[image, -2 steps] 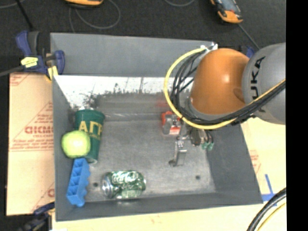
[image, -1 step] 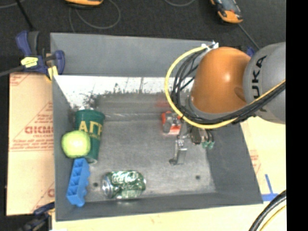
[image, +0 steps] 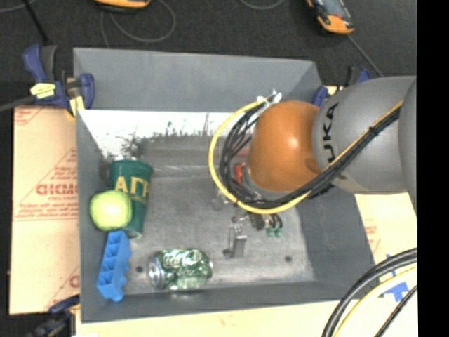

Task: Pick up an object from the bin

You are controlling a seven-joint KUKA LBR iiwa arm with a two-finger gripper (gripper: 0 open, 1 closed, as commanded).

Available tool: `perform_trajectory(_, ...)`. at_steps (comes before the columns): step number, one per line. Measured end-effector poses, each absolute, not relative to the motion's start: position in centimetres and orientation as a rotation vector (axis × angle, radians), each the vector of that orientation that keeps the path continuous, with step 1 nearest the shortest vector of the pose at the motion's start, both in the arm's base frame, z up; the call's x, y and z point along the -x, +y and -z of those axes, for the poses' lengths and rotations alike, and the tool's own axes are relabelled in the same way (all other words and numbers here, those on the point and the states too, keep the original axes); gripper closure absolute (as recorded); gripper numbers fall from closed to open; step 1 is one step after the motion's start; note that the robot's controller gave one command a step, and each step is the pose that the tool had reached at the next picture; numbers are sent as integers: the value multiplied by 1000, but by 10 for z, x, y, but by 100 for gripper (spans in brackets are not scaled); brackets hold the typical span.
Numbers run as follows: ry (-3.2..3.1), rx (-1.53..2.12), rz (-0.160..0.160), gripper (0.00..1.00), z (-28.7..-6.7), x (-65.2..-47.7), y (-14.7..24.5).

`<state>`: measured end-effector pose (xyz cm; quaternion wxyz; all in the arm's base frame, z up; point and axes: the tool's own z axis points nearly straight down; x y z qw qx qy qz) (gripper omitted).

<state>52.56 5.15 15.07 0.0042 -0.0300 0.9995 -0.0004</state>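
My gripper (image: 237, 243) hangs low over the bare floor in the middle of the bin, under the arm's orange cover. The thing nearest to it is a crushed green and silver drinks can (image: 180, 269), lying on its side by the front wall, to the gripper's lower left and apart from it. A blue ridged plastic block (image: 114, 264) lies in the front left corner.
A dark green cup with yellow letters (image: 131, 190) lies on its side along the left wall. A pale green ball (image: 110, 210) rests against it. The arm and its cables cover the bin's right half.
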Motion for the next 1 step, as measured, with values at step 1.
perform_trajectory(1, 3127, 324, 1, 0, -140, -528, 71)
